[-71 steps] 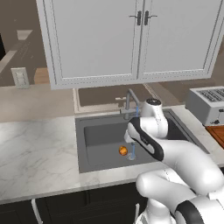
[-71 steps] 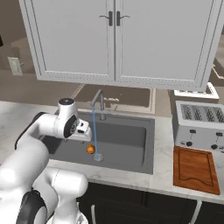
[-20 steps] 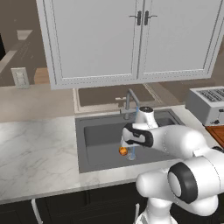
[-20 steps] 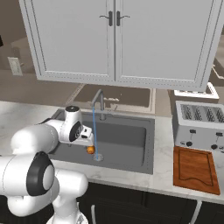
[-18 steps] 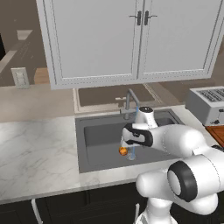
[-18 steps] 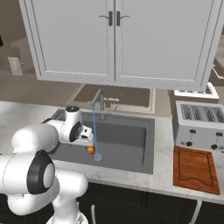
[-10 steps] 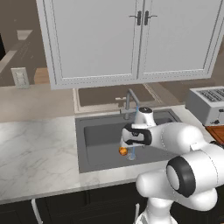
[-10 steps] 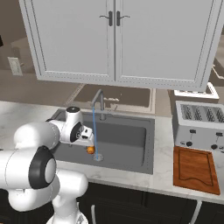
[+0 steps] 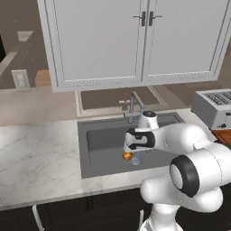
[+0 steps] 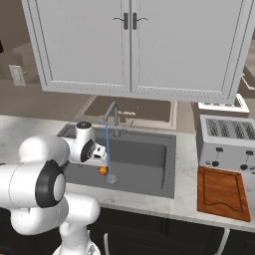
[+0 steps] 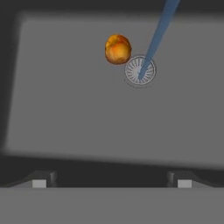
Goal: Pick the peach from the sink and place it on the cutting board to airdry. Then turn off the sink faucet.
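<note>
Hand view: one peach (image 11: 117,49) lies on the floor of the sink (image 11: 65,109), just beside the one round drain (image 11: 139,70), ahead of my claw (image 11: 111,178) and well apart from it. One blue water stream (image 11: 155,35) falls onto the drain. My claw's jaws are spread wide, holding and touching nothing.

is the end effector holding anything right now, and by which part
Nothing is held. The end effector is open, above the dark grey sink; the small round orange-red peach lies apart by the drain.
</note>
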Robot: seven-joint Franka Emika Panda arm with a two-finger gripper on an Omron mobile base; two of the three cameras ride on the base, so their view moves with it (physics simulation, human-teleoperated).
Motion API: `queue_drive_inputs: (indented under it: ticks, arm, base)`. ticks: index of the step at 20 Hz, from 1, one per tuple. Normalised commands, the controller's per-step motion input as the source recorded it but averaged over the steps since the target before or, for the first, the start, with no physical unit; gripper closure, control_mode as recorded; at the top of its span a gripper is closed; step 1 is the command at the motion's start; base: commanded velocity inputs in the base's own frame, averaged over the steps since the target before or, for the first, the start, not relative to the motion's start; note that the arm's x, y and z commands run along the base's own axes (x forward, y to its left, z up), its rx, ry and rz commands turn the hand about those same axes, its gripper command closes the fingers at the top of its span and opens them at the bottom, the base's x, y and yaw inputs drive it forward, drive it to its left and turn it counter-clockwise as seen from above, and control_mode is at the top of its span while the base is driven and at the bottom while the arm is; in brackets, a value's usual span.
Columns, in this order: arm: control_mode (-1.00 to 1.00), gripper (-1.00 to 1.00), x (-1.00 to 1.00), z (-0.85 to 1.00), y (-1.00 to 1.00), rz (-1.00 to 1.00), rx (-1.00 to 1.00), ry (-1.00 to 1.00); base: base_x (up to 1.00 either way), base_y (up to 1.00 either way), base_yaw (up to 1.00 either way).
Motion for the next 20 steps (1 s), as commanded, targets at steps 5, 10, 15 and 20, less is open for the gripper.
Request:
queue_drive_inputs:
  ticks: [5, 10, 15, 20]
  arm:
    - [-1.0, -1.0, 0.04, -0.08, 0.0, 0.0, 0.0, -0.01]
    - [-1.0, -1.0, 0.08, -0.1, 0.0, 0.0, 0.0, 0.0]
    - [-1.0, -1.0, 0.11, -0.07, 0.0, 0.0, 0.0, 0.0]
    - [-1.0, -1.0, 0.13, -0.03, 0.0, 0.0, 0.0, 0.0]
  base:
    - [0.0, 0.0, 0.0]
    - [0.0, 0.0, 0.0]
    - [0.0, 0.0, 0.0]
    - [0.0, 0.0, 0.0]
